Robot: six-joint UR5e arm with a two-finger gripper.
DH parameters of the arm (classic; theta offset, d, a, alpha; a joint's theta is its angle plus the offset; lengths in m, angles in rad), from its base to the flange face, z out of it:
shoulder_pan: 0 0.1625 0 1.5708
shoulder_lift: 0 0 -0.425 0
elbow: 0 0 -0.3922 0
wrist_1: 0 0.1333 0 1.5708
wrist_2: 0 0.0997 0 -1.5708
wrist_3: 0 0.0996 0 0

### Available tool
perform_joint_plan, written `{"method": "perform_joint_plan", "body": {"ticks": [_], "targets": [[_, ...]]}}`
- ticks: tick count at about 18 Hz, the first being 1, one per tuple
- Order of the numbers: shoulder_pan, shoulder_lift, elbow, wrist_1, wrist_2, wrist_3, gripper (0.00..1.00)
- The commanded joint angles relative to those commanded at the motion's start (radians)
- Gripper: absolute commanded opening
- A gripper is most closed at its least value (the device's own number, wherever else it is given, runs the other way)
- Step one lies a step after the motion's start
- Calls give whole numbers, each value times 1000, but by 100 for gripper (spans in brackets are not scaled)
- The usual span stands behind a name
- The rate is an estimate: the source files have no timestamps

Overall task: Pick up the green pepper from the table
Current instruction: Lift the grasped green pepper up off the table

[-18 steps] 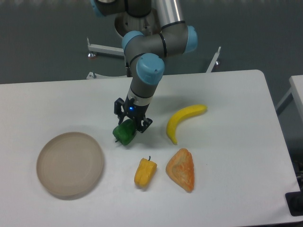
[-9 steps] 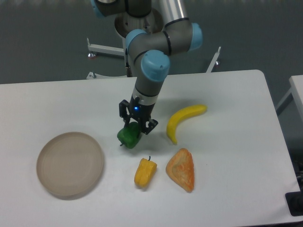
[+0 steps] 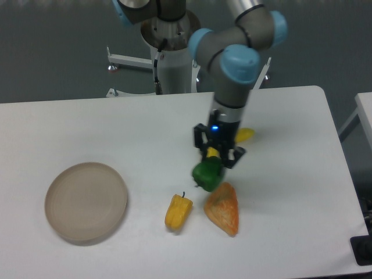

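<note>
Gripper (image 3: 217, 158) pinching the green pepper (image 3: 207, 174) between its jaws, pepper held above the white table (image 3: 87, 128), over the orange wedge (image 3: 222, 208), yellow pepper (image 3: 178, 211) near, banana (image 3: 244, 135) behind the arm, beige plate (image 3: 86, 201) at left

We took the small glossy dark-green bell pepper (image 3: 208, 174) as our landmark; it sat clamped under the two-finger gripper (image 3: 217, 159), above the large flat white table (image 3: 290, 174). Just below and right of it lay the orange wedge-shaped pastry (image 3: 222, 208); below and left, the yellow-orange pepper (image 3: 178, 211). Behind it, partly hidden, lay the yellow banana (image 3: 244, 135). Far left sat the round beige plate (image 3: 86, 201).
</note>
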Motion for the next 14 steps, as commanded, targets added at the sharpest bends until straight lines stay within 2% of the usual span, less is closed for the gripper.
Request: {"method": "perform_joint_plan", "body": {"ticks": [3,6,14], "targets": [[3,-41,74,-44,89,49,29],[0,-77,132,-72,109,55,29],[0,-106,161,-69,111,57,29]]}}
